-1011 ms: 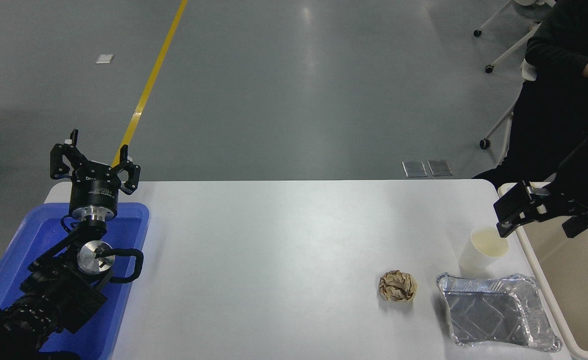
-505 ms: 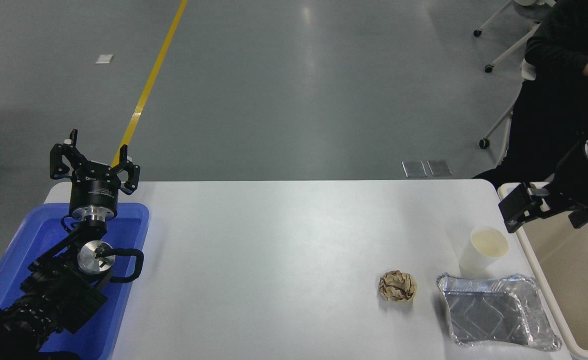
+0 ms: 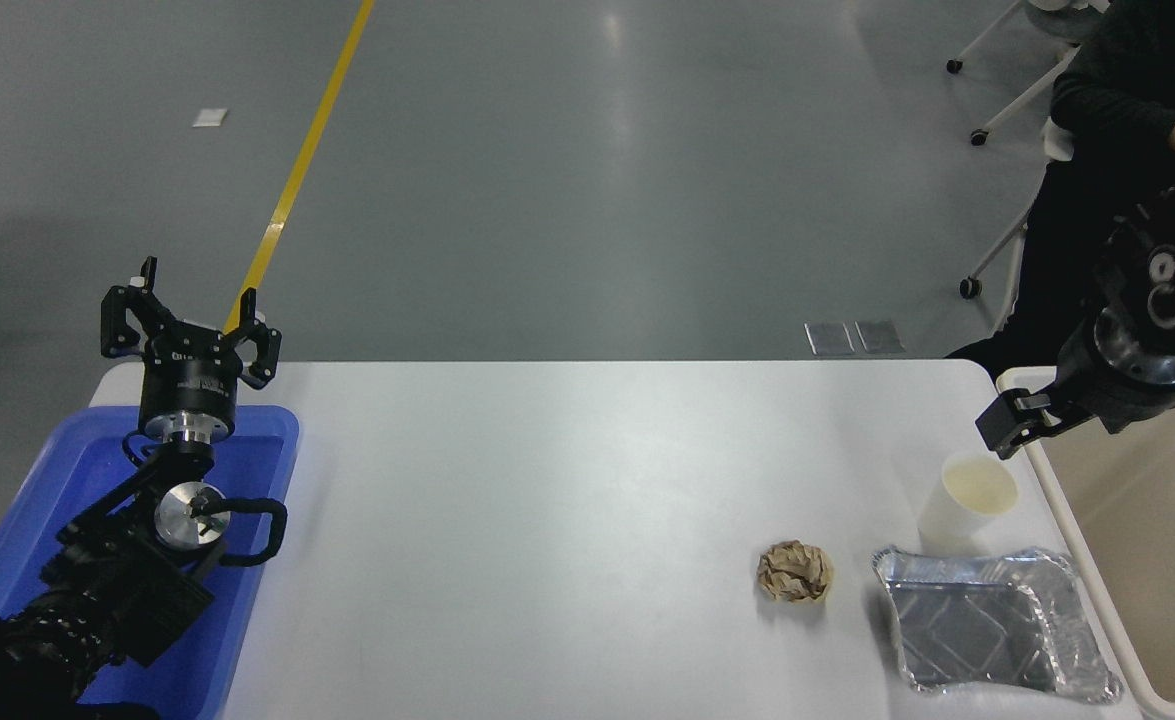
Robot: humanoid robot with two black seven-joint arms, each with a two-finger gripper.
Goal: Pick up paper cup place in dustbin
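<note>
The white paper cup (image 3: 969, 500) stands upright on the white table near its right edge, with its cream inside showing. The beige dustbin (image 3: 1147, 560) stands just right of the cup, partly cut off by the picture's edge. My right gripper (image 3: 1009, 422) hangs over the dustbin's far-left rim, a little above and to the right of the cup and apart from it. It is open. My left gripper (image 3: 190, 312) is open and empty, parked above the blue tray at the left.
A crumpled brown paper ball (image 3: 795, 572) lies left of the cup. A silver foil tray (image 3: 992, 622) lies just in front of the cup. A blue plastic tray (image 3: 67, 490) sits under the left arm. A person in dark clothes (image 3: 1127, 120) sits at the far right.
My right arm has come down and turned at the wrist. The gripper has moved sideways and now points down and left. The cup has not moved.
</note>
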